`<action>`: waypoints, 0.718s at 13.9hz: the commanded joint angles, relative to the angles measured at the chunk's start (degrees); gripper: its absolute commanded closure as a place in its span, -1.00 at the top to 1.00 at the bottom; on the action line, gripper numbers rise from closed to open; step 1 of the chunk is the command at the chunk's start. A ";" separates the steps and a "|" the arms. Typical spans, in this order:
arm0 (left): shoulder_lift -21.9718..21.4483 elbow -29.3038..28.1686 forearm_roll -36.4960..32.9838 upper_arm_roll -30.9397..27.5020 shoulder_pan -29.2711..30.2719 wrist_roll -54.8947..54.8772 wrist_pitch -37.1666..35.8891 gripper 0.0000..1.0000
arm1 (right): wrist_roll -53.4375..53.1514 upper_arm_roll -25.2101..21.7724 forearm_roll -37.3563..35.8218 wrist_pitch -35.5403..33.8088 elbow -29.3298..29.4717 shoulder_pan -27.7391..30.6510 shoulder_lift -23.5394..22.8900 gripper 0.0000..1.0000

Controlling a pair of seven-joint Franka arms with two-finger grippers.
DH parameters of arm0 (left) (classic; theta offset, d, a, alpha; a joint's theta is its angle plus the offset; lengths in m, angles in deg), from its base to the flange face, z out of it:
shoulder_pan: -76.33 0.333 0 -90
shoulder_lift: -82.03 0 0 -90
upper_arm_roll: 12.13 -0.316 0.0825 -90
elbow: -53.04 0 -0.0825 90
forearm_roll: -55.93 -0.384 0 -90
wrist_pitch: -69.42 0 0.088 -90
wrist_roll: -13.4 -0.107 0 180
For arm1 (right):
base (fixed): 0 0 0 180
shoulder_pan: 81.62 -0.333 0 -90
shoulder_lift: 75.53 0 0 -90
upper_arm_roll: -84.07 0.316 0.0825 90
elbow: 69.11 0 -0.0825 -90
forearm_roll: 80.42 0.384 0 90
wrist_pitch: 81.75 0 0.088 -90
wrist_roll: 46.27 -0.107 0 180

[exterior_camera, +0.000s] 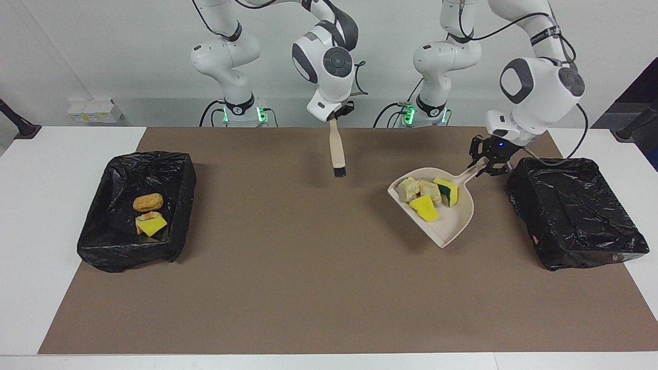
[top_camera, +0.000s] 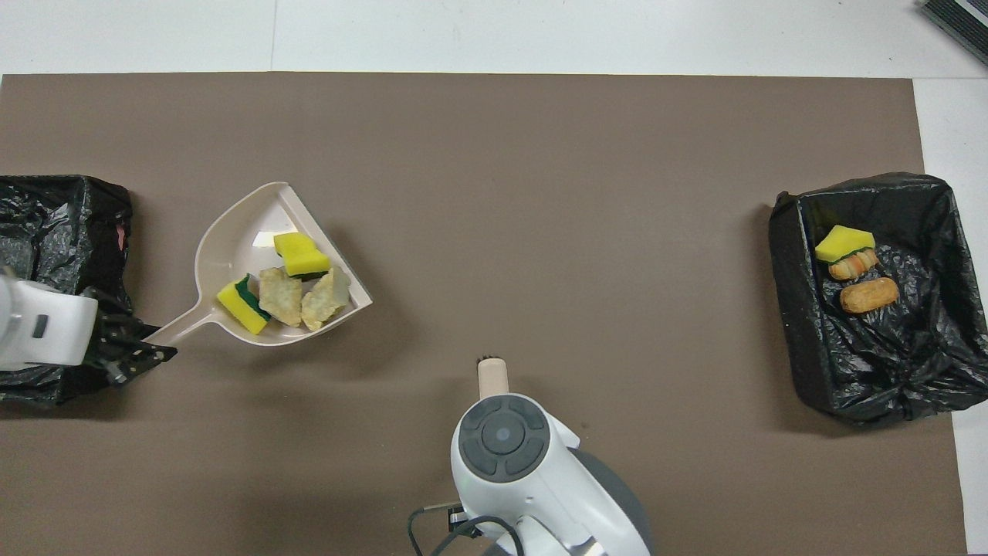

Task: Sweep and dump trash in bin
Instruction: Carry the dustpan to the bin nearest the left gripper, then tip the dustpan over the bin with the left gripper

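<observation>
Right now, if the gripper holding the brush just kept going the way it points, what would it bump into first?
The right gripper points straight down, brush hanging below it. The black bristles would probably meet the bare brown mat first; nothing else shows under them.

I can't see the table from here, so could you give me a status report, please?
Left gripper shut on dustpan, four scraps aboard. Right gripper holds brush. Nothing blocking.

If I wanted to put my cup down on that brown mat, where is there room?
The wide stretch between the black-lined bin holding scraps and the beige plastic dustpan is bare. It is crowded between the dustpan and the other black-lined bin.
</observation>
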State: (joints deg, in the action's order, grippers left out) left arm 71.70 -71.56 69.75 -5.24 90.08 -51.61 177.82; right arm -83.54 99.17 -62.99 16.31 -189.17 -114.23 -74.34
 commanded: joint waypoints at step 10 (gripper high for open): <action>9.26 27.91 -8.85 -5.48 18.94 -4.68 -13.66 -1.00 | -10.81 0.20 0.76 15.50 -2.55 -7.03 -7.87 -1.00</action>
State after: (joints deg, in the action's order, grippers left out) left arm 76.70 -50.77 65.90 -11.24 107.70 -55.33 167.14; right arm -93.55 99.30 -62.97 31.56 -191.78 -121.42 -82.66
